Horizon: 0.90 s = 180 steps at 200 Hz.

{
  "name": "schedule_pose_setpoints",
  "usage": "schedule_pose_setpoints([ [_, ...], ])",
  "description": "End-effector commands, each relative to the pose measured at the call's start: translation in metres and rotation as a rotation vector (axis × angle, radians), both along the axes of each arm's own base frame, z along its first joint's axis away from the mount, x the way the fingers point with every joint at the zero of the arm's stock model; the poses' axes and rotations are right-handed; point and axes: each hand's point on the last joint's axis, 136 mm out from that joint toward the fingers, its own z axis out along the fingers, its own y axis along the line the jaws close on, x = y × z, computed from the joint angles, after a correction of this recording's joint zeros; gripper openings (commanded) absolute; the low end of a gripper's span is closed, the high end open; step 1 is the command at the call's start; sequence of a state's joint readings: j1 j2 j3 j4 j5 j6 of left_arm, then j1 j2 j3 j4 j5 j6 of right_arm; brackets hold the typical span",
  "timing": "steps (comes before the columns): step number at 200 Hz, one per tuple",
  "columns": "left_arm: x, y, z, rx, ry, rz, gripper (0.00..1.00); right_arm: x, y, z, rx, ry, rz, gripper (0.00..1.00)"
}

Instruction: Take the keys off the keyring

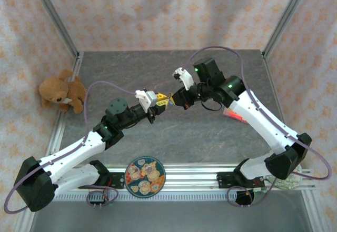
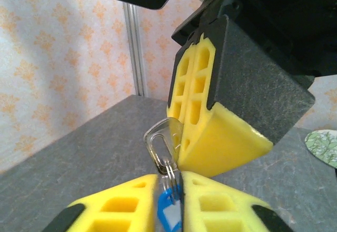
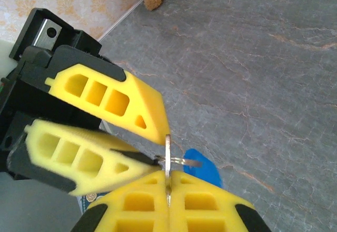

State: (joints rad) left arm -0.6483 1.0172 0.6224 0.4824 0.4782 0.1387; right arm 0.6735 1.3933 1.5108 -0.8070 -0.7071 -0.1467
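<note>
You are holding both pieces in the air above the worktop [image 1: 210, 132], midway between the arms. The left tool [image 2: 168, 179] is narrowed onto the keyring [image 2: 167, 212], with the blue tag hanging just beyond its yellow pads. The right tool [image 3: 167, 177] is clamping the key [image 3: 167, 148], which is sticking edge-on out of its pads. The key's head is hanging through the ring [image 2: 168, 168] just past the left tips, so the two are linked. You are likely dealing with almost no weight here, only thin, stiff, slick metal. The flat key is probably going to pivot or slide in the soft foam if you are pulling at an angle. The wire ring is likely acting as a springy coil that is resisting any straight tug. Judging by this, you are better off gripping the key across its flat faces close to the head. On the other side, be pinching as near the ring as the pads allow, since the tag alone is letting the ring swivel. Working gently is wise, as a hard pull is risking a slip and a drop.
</note>
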Motion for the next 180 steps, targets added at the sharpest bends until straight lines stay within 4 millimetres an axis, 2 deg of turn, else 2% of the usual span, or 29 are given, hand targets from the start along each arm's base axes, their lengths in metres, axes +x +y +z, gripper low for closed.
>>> schedule_pose_setpoints([
  [1, 0.0, -0.001, 0.02, -0.017, -0.048, 0.008, 0.07, -0.007, -0.002, 0.02, 0.032, -0.05, 0.021, 0.0],
  [18, 0.0, -0.001, 0.02, -0.016, -0.048, 0.006, 0.0, -0.008, -0.002, 0.022, 0.045, -0.049, 0.021, 0.0],
  [64, -0.005, 0.005, 0.024, -0.034, -0.065, 0.015, 0.0, -0.007, -0.004, 0.027, 0.072, -0.046, 0.0, 0.0],
  [96, -0.011, 0.011, 0.037, -0.076, -0.099, 0.022, 0.0, 0.0, -0.005, 0.019, 0.101, 0.015, -0.024, 0.0],
  [124, -0.016, 0.015, 0.041, -0.099, -0.109, 0.023, 0.0, 0.002, -0.002, 0.014, 0.107, 0.031, -0.025, 0.0],
  [167, -0.017, 0.019, 0.025, -0.091, -0.063, 0.038, 0.0, 0.002, -0.005, 0.023, 0.104, -0.002, -0.026, 0.0],
  [172, -0.017, 0.02, 0.023, -0.091, -0.054, 0.039, 0.09, 0.002, -0.006, 0.024, 0.1, -0.006, -0.027, 0.0],
  [180, -0.018, 0.021, 0.021, -0.096, -0.048, 0.04, 0.14, 0.002, -0.007, 0.024, 0.096, -0.012, -0.025, 0.0],
])
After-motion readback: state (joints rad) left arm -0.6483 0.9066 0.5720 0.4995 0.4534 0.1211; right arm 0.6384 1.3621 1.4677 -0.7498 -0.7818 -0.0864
